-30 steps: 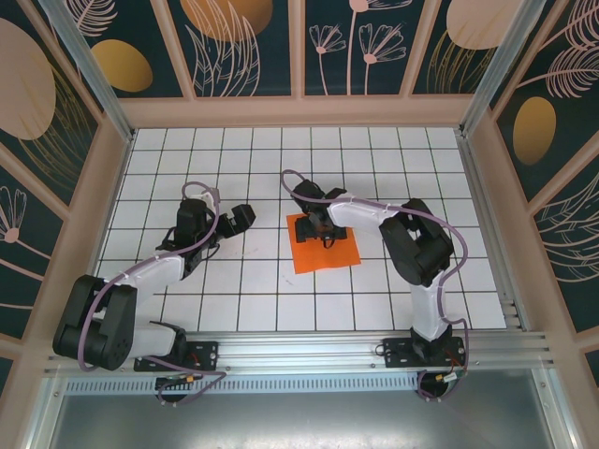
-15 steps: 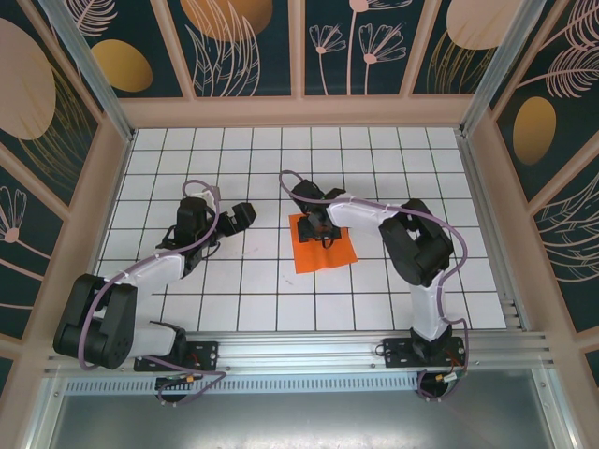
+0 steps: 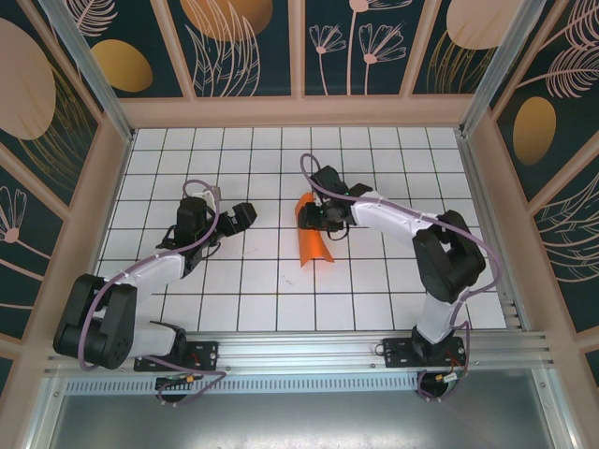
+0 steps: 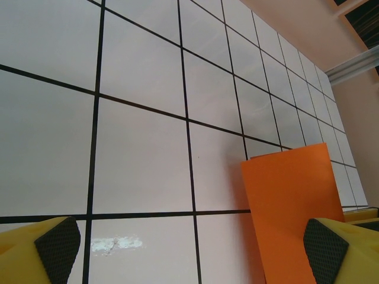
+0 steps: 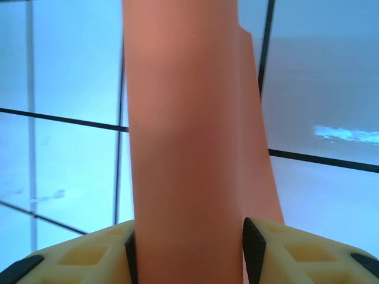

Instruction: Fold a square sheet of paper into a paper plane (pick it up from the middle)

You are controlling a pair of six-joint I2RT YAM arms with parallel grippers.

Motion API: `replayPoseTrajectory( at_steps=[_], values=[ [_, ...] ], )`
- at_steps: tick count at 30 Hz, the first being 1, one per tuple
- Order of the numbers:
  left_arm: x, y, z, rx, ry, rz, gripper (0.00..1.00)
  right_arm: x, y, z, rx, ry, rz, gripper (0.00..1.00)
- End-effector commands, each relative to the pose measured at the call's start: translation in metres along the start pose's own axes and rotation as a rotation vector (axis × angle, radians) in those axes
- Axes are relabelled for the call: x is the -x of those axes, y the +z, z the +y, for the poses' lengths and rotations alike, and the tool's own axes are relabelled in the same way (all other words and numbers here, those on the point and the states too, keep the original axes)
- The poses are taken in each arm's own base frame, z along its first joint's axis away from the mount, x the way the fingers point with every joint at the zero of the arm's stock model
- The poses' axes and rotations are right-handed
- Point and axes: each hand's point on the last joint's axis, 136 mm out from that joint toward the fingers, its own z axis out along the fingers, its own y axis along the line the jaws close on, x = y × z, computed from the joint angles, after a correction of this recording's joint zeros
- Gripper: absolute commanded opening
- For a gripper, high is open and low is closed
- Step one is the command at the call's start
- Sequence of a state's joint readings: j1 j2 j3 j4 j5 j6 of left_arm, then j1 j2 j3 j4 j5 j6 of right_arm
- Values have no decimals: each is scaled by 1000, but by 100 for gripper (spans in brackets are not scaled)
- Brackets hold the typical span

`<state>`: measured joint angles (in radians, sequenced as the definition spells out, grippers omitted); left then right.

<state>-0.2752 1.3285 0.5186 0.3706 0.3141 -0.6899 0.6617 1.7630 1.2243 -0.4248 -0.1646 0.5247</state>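
While right tool [image 3: 314, 216] pinches bowed square sheet [image 3: 315, 246], left tool [image 3: 246, 216] gapes empty, well apart.

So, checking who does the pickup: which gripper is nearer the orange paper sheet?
Right. The right gripper is clamped on the square sheet of paper, pinching its raised middle. The left gripper hangs open above the tiles to the sheet's left, not touching it.

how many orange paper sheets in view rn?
1. The thin bright orange paper sheet sits mid-table, bowed upward, pinched in the right pincer. A second sheet stuck flat against it could be hidden.
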Motion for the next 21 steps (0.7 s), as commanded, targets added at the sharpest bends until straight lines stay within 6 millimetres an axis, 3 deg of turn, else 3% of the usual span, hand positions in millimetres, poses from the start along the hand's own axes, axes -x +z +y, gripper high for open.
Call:
replayPoseTrajectory(
  at_steps=[1,7,15,21],
  values=[
    [15,-4,-21,-65,4,-35,99,7,-17,20,196,67,-15,49],
    [17,-2,-33,-108,5,-23,99,2,-13,6,304,159,-7,48],
    [13,4,-48,-138,8,6,99,-10,-4,-48,281,261,-3,49],
    [-2,16,-60,-135,25,46,98,-21,1,-75,229,276,10,55]
  ],
)
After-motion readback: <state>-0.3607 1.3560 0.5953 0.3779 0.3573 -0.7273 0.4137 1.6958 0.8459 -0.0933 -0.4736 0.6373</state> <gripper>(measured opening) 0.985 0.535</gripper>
